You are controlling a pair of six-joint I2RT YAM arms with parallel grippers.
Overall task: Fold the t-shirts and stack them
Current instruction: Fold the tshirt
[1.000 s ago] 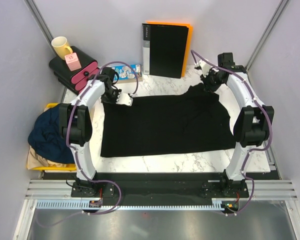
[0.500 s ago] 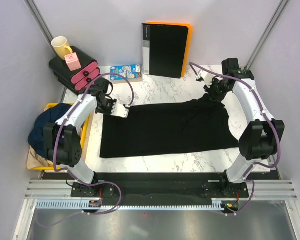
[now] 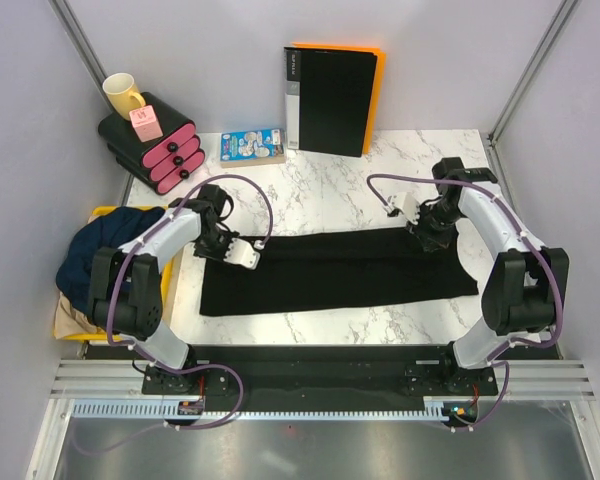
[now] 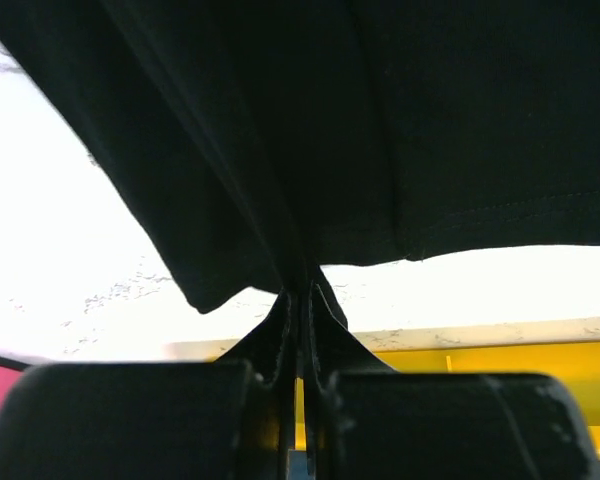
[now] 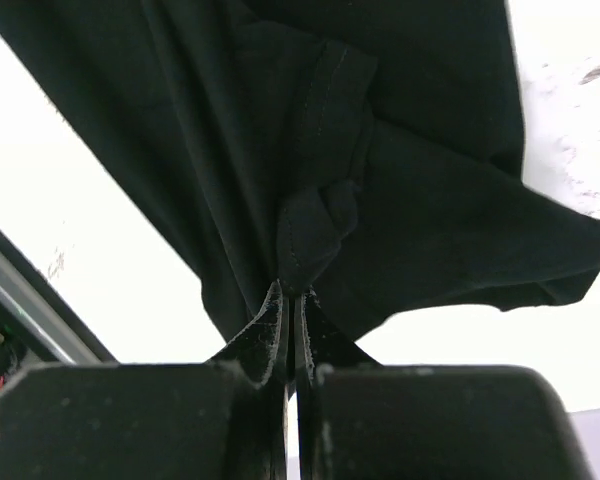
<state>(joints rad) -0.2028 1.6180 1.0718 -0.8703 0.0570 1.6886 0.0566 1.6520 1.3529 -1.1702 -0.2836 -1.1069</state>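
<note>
Centrally, the black tee [image 3: 340, 272] lies folded in a long strip; left gripper [image 3: 243, 254] pinches its upper left corner, right gripper [image 3: 428, 237] its upper right edge

Open marble mid-table, clutter at the back
Bare table [image 3: 330, 190] lies between black t-shirt [image 3: 340, 270] and upright binder [image 3: 330, 98]; stacked cases [image 3: 150, 148] (mug [image 3: 123, 95] on top) block the far-left corner.

Both arms are bending inward with elbows out, wrists tilted down. The left gripper [image 4: 302, 292] is pinching the far left corner of the black t-shirt [image 3: 340, 272], fingers pressed together; the right gripper [image 5: 288, 292] is pinching its far right edge likewise
</note>
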